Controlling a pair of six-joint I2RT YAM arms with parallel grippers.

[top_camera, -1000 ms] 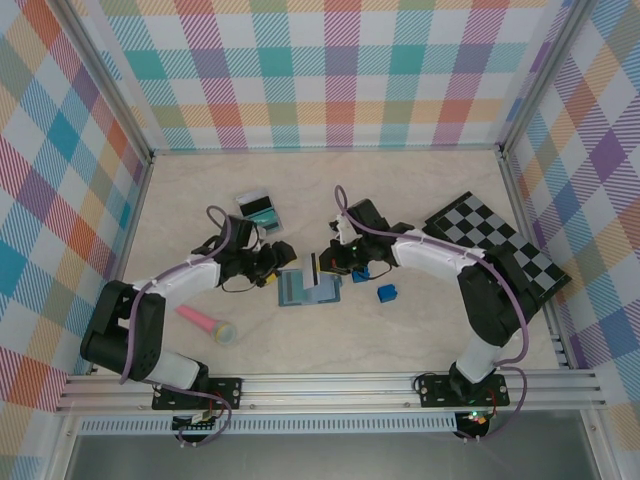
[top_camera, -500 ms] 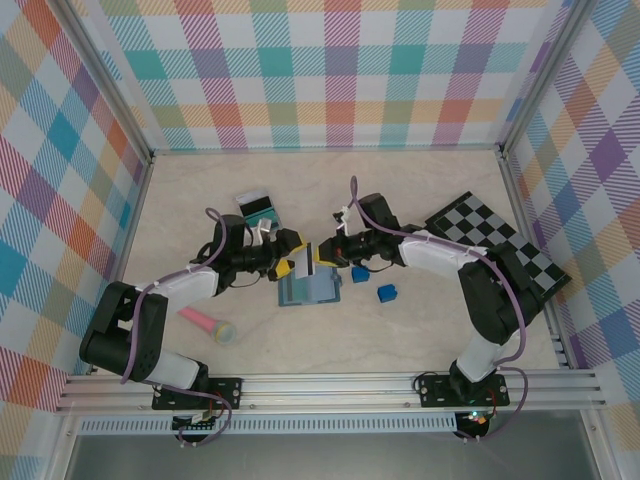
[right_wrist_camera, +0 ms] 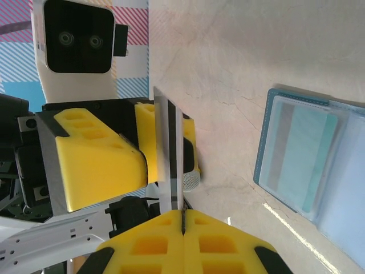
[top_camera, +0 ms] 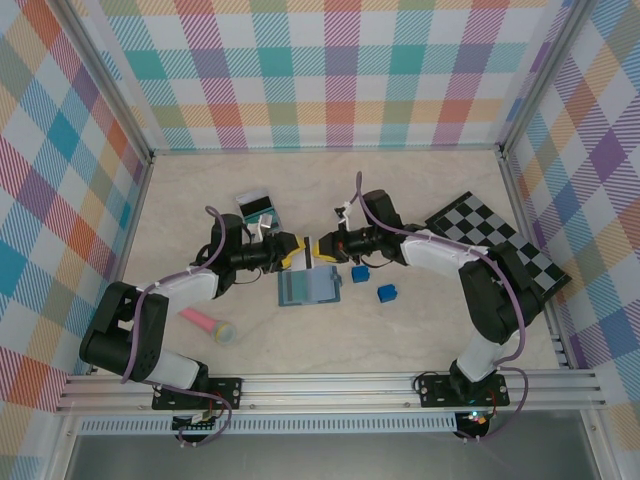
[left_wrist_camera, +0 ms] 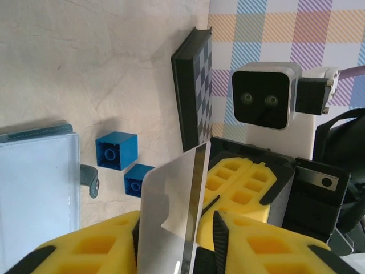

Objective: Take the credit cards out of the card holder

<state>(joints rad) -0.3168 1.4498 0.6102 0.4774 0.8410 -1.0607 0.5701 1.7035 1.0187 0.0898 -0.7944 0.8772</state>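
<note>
1. My right claw [right_wrist_camera: 182, 217] is clamped on the edge of a grey card [right_wrist_camera: 169, 142].
2. My left claw [left_wrist_camera: 174, 228] straddles that card; whether it grips, I cannot tell.
3. The holder [top_camera: 308, 288] lies open mid-counter [top_camera: 430, 330] nearby, a teal card [right_wrist_camera: 299, 157] inside.

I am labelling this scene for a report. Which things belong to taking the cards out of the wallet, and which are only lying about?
For the job:
wallet
grey card, held up
teal card inside the wallet
loose cards on the table

Lying about:
two blue cubes
checkerboard
pink toy
</note>
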